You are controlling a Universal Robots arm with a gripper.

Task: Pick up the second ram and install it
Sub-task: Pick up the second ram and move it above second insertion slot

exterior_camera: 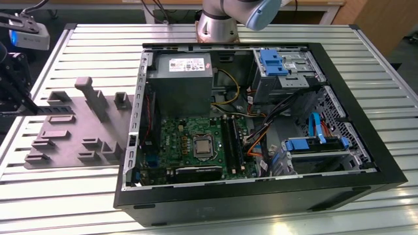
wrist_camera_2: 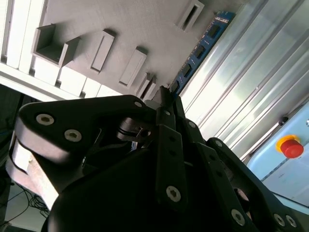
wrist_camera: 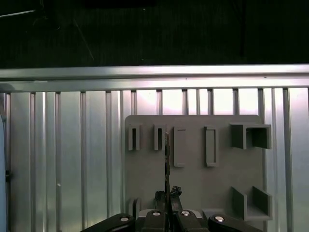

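The tool (wrist_camera: 168,194) is clenched on the thin ram stick (wrist_camera: 167,154), right over the grey plate (wrist_camera: 193,179). The plate lies near the desk's (exterior_camera: 85,44) edge on the exterior view's left, beside the open computer (exterior_camera: 248,203)

Print on the white label (exterior_camera: 189,64) on the power supply (exterior_camera: 177,90) is too small to read.

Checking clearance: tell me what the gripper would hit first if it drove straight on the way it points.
Probably the grey fixture plate. The gripper, shut on the second ram, points at it, so the ram's far end would touch the plate first. How far off is unclear.
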